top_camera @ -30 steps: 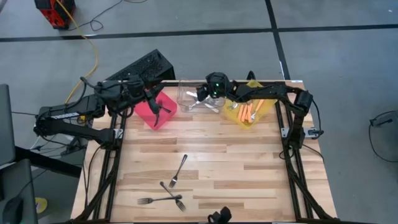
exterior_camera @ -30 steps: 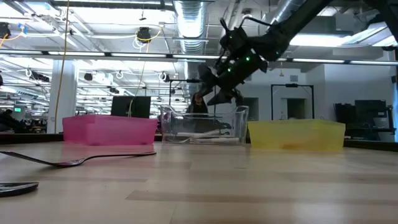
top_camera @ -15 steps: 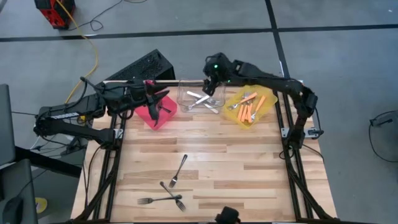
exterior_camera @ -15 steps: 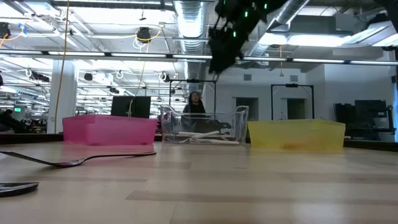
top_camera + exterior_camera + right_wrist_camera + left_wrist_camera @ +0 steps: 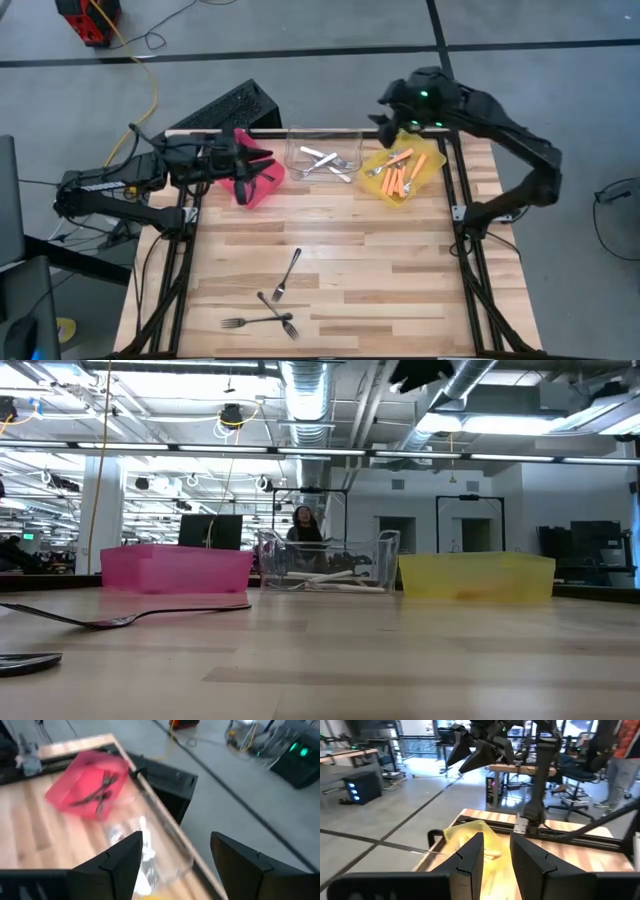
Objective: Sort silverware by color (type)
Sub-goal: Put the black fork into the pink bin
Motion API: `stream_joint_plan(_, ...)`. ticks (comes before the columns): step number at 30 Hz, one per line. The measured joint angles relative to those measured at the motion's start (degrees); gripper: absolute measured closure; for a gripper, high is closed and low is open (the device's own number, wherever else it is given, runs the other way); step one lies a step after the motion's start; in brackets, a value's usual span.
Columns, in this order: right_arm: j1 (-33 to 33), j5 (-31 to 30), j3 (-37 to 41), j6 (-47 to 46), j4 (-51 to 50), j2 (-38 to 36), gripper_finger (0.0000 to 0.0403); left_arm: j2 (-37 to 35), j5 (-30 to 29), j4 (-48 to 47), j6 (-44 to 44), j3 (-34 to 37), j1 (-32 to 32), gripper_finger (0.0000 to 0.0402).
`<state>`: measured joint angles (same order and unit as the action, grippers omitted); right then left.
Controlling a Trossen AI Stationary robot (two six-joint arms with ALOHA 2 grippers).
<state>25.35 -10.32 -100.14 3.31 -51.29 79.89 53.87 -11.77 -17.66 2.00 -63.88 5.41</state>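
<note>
Right hand (image 5: 385, 118) has swung up off the clear bin (image 5: 322, 160), fingers spread, empty. Three forks (image 5: 272, 302) lie lower left on the surface (image 5: 380, 270): light, stiff, slippery; pinch mid-handle. Left hand (image 5: 250, 165), narrow gap, nothing visibly held.

Silver forks (image 5: 145, 857) in the clear bin (image 5: 170, 855) are blurred.

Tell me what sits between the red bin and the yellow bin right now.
The clear bin, holding silver forks, sits between the red bin and the yellow bin; the high view shows it.
</note>
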Motion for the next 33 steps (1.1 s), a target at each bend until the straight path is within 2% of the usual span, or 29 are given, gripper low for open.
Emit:
stream_joint_plan(5, -4.7, 2.5, 0.1, -2.1, -8.3, -5.1, 0.0143, -0.5, 3.3, -0.3, 1.6, 0.0, -1.9, 0.0319)
stream_joint_plan(9, -9.3, 4.6, 3.7, -3.1, -11.0, -10.1, 0.0143, -2.8, 4.5, -2.3, 3.3, 0.0, -4.0, 0.0319)
stream_joint_plan(13, -13.6, 4.2, 12.0, -10.0, -6.6, -17.0, 0.0143, -5.1, 4.6, -4.4, 4.9, 0.0, -6.8, 0.0319)
stream_joint_plan(19, -22.0, 3.5, 27.5, -19.1, 8.8, -23.5, 0.0143, -4.9, 9.7, -6.8, 7.0, 0.0, -14.1, 0.0319)
stream_joint_plan(26, -29.3, 2.8, 38.9, -23.4, 20.2, -21.8, 0.0143, -1.6, 8.3, -13.0, 17.5, 0.0, -21.8, 0.0319)
stream_joint_plan(30, -32.0, 2.8, 40.1, -24.3, 21.2, -18.1, 0.0143, 1.1, 8.2, -16.2, 19.7, 0.0, -26.0, 0.0319)
stream_joint_plan(33, -33.3, 2.8, 40.0, -24.5, 21.8, -15.0, 0.0143, 3.8, 4.7, -18.5, 21.2, 0.0, -28.2, 0.0319)
